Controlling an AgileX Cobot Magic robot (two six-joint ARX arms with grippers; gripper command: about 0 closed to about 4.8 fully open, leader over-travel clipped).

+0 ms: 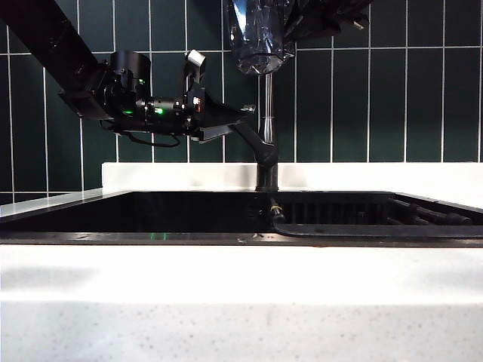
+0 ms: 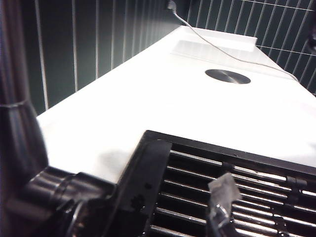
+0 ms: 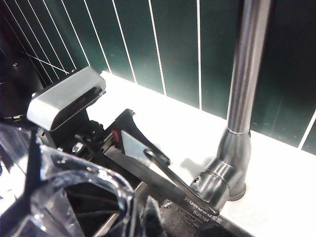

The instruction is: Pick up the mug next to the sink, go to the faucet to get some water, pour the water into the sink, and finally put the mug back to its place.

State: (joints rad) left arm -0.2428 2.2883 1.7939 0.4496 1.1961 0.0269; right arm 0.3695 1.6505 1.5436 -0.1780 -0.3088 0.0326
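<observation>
The clear mug hangs high beside the top of the faucet, with my right gripper shut on it. In the right wrist view the mug fills the near corner with droplets on its wall, inside the right gripper. My left gripper is at the faucet's slanted lever, open. In the left wrist view the left gripper has its fingers apart beside the faucet's base, only the sink's rack showing between them. The black sink lies below. No water shows.
A dark green tiled wall stands behind the white counter. A round metal disc and a thin cable lie on the counter beyond the sink's slatted rack.
</observation>
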